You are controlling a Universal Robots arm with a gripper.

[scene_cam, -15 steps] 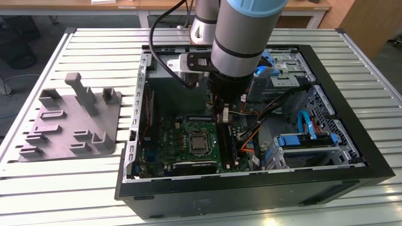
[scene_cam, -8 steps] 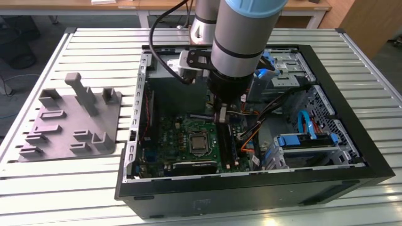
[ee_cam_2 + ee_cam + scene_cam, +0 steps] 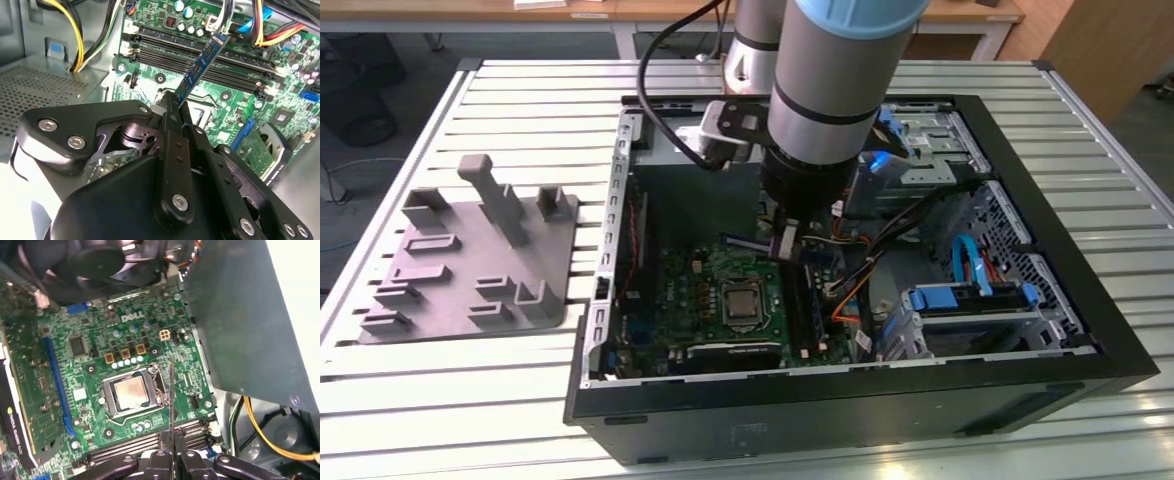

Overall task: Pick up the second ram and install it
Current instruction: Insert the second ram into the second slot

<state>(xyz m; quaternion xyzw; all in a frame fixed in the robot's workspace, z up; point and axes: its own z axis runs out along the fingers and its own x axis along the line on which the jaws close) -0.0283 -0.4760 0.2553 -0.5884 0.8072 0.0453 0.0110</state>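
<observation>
The second ram (image 3: 199, 67) is a slim board with a bluish label, and my gripper (image 3: 175, 105) is shut on one end of it. It hangs tilted just above the long black memory slots (image 3: 210, 57) of the green motherboard (image 3: 150, 82), its far tip over them. In the first wrist view the ram (image 3: 171, 400) shows edge-on as a thin line rising from the gripper (image 3: 171, 454), near the slots (image 3: 135, 446). In the exterior view the gripper (image 3: 785, 250) reaches down inside the open computer case (image 3: 1067, 300), over the motherboard (image 3: 707, 290).
The CPU socket (image 3: 132, 392) lies next to the slots. A dark power supply box (image 3: 240, 315) and yellow cables (image 3: 75, 30) crowd one side, and blue drive cages (image 3: 961, 300) stand at the exterior view's right. A grey fixture tray (image 3: 467, 260) sits on the slatted table at its left.
</observation>
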